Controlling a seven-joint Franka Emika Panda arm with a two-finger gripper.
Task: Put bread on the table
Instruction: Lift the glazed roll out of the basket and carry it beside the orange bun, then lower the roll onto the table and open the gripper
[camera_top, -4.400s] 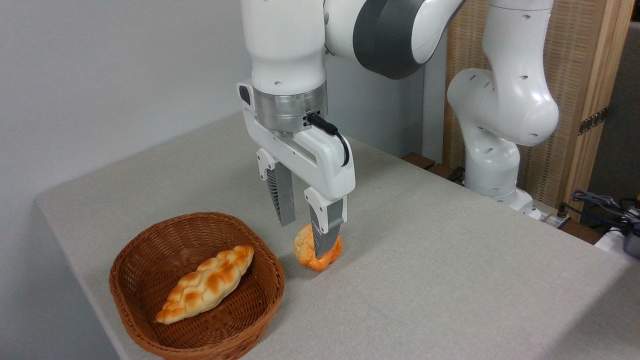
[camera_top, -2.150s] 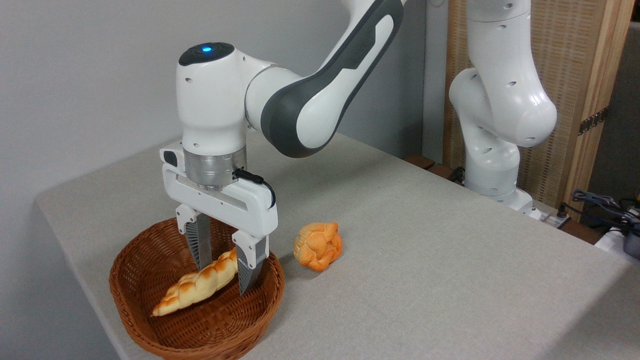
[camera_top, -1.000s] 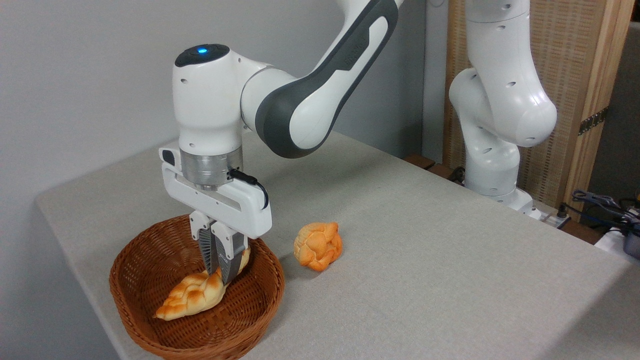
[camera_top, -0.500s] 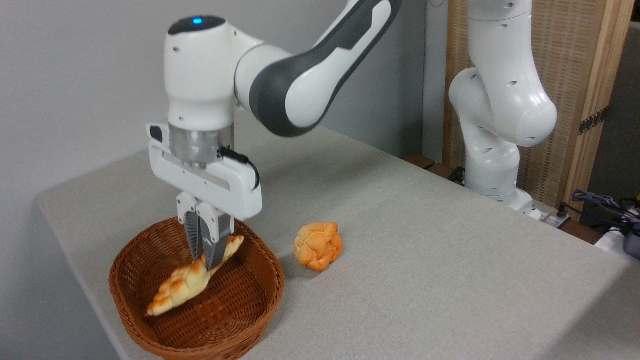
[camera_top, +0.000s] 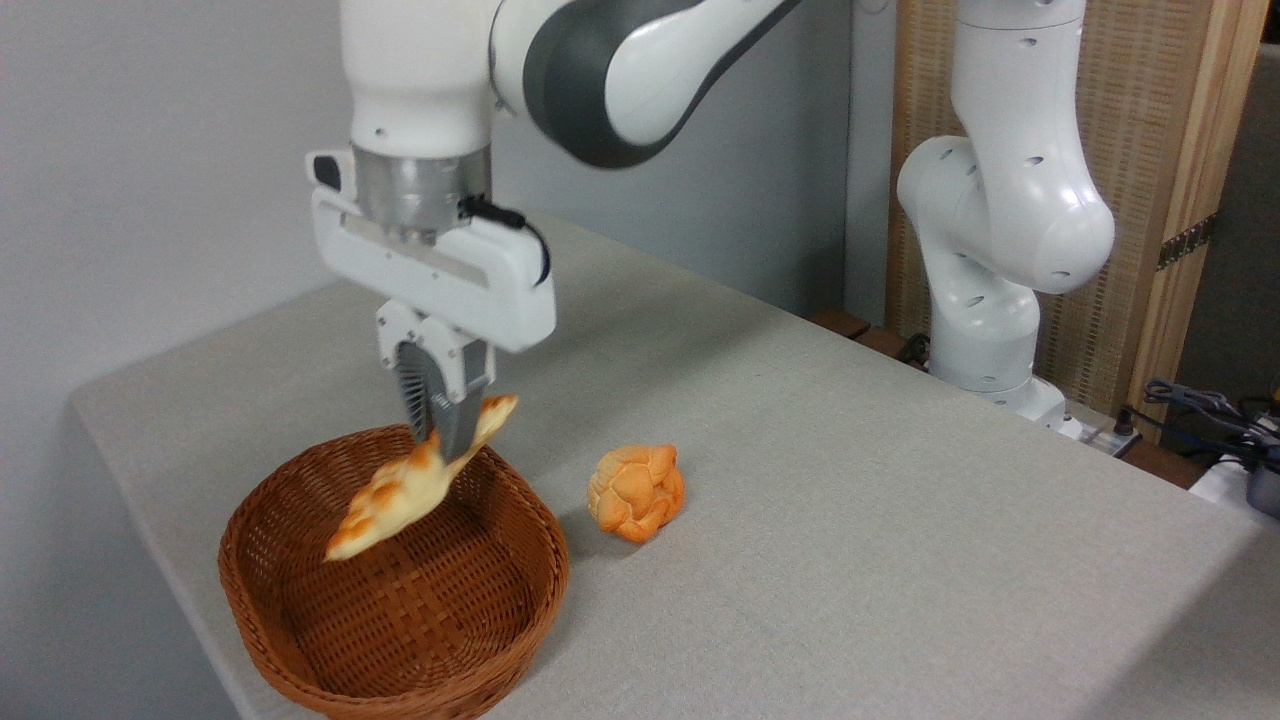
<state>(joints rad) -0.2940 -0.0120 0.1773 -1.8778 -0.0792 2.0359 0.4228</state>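
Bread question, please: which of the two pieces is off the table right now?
The long braided loaf, pinched in the gripper above the wicker basket; the round orange bun lies on the table.

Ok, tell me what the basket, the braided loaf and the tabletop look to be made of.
Basket: woven wicker or rattan, glossy brown; the crossing strands show.
Braided loaf, pinched in the gripper: bumpy, browned in patches and slightly shiny, possibly foam or plastic imitation bread; real bread can't be excluded.
Table: matte grey-beige cloth-like covering with a fine weave texture.

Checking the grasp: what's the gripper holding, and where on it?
The gripper holds the bread near its upper right end; the rest hangs tilted above the basket.
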